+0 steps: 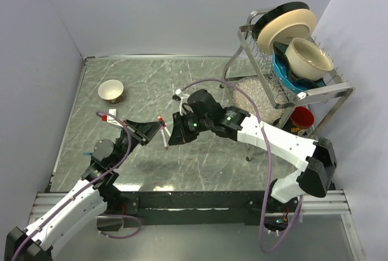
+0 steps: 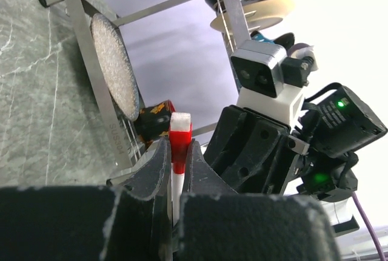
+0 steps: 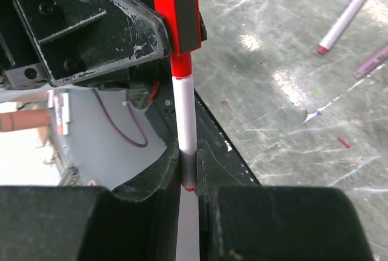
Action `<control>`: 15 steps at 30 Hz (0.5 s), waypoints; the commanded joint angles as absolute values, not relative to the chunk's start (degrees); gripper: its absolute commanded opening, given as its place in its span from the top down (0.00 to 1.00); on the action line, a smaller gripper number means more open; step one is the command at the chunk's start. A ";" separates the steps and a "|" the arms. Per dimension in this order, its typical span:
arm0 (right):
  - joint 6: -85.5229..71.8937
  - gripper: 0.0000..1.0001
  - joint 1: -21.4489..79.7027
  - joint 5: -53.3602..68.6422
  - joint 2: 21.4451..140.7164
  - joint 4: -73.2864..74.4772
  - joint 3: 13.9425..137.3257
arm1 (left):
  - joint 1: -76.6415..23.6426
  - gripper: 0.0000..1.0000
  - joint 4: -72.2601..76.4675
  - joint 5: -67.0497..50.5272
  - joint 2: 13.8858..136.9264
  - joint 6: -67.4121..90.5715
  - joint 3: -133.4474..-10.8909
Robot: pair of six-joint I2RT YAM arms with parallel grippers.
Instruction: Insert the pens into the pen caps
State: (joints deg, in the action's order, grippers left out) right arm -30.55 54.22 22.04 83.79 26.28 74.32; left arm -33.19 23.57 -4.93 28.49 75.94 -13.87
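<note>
Capping in midair.
The left jaws clench the red cap, the right jaws the white pen; a skewed push could jam it.

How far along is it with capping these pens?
One is in hand: the right gripper grips a white pen barrel, the left gripper the red cap at its end; fully seated or not, unclear. A pink-tipped pen and a purple pen wait on the table. No finished pen is clearly visible.

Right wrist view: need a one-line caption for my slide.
Right gripper clamps a white pen, its far end at the red cap in the left gripper; spare pens lie beyond.
</note>
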 commanded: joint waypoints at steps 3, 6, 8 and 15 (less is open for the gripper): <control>-32.78 1.00 47.64 13.53 87.36 -8.08 82.62 | -41.04 0.99 25.30 -32.87 28.30 79.19 -13.27; -33.13 1.00 47.55 15.03 87.45 -10.37 79.81 | -41.22 0.99 31.54 -33.57 28.04 82.44 -10.73; -33.13 1.00 47.20 15.64 87.10 -11.41 78.93 | -41.31 0.99 33.11 -33.75 27.51 83.84 -9.68; -33.50 1.00 44.12 19.77 88.85 -13.28 78.48 | -43.24 0.99 30.15 -32.96 25.75 83.15 -10.28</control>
